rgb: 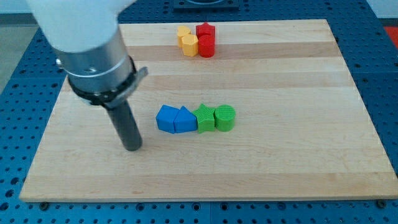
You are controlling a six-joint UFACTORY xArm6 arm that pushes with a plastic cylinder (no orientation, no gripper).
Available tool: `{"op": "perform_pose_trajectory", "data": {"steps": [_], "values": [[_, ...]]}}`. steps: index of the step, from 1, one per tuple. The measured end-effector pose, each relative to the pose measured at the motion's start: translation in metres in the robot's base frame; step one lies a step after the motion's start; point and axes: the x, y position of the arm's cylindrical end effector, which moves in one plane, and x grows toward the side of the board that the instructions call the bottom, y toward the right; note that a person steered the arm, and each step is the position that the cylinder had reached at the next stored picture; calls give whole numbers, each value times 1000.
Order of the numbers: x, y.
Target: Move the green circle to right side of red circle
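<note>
My tip (132, 147) is the thing nearest the camera: it touches the counter (298, 168) in the lower left part, closer to the bottom edge than to the top edge, and it stands apart from all the blocks, to the view's left of the blue ones. The arm carries no pincer, only this dark rod, so nothing is open or closed and nothing is held. The largest thing is the wooden counter itself, which fills most of the view and lies on a blue perforated base (379, 74). Next in size is the arm's grey and white body (93, 50), which comes down from the top left corner and covers part of the left edge. The blocks are the smallest things. Near the middle of the counter four blocks lie in one row, touching each other: from the view's left a blue block (166, 118) with several sides, a blue block with a pointed top (185, 120), a green star (204, 118) and the green circle (224, 118) at the right end of the row. Close to the top edge, a little left of its middle, four more blocks form a tight group: two yellow blocks (188, 42) on the left, then a red block (205, 30) of unclear shape and the red circle (207, 46) just below it. The green circle is well apart from the red circle, toward the bottom edge and slightly to its right.
</note>
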Motion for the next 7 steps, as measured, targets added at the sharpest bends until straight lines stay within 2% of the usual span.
{"op": "perform_pose_trajectory", "data": {"steps": [3, 5, 7], "values": [[0, 132], [-20, 152], [-67, 157]]}}
